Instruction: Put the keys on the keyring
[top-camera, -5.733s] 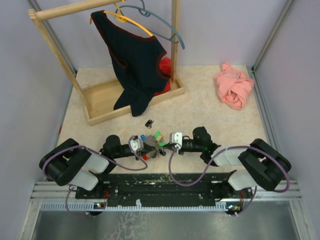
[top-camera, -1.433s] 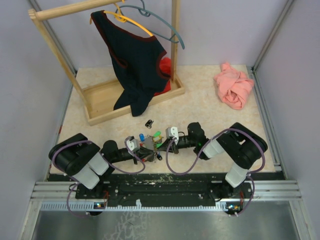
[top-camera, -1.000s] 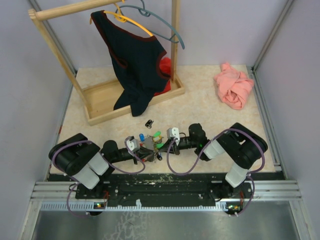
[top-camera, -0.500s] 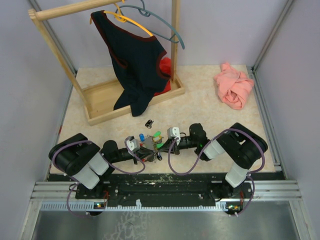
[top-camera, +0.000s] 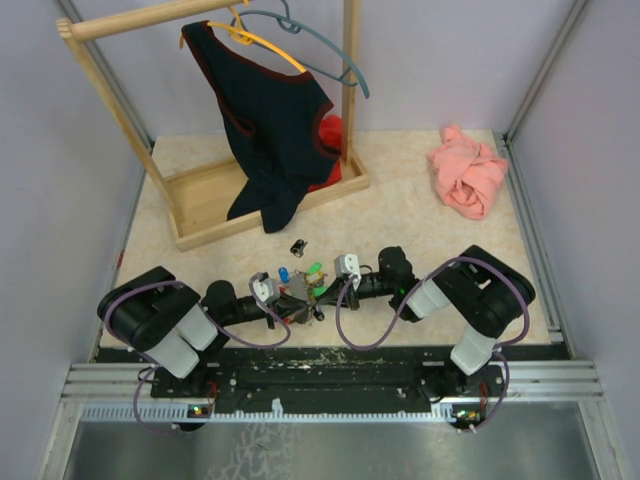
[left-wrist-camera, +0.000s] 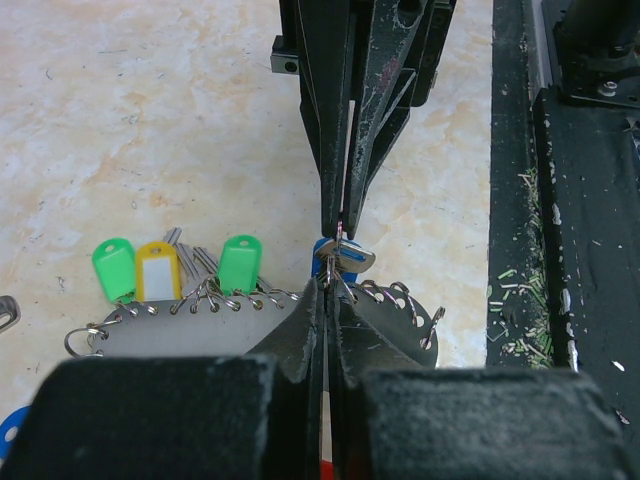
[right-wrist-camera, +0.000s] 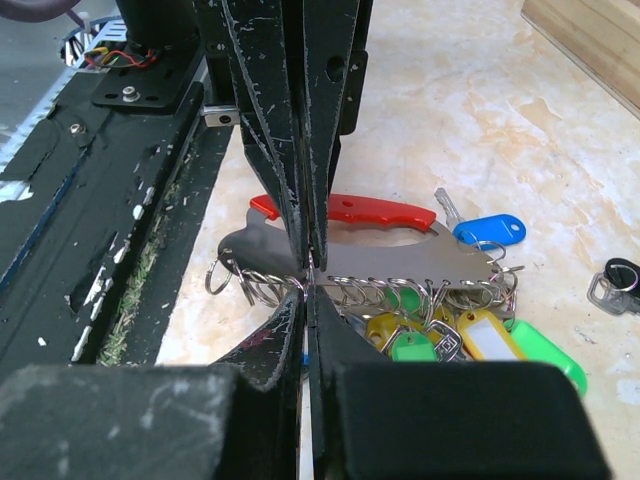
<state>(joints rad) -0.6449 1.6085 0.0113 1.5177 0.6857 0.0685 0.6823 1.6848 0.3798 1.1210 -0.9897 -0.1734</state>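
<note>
- Left claw is clenched, its tip at the ringed edge of the metal key plate; I cannot tell what it pinches.
- Right claw is clenched too, tip to tip with the left one.
- A blue-headed key sits between both tips.
- Other keys, with green and yellow tags, are joined to the plate's rings and lie on the table.
</note>
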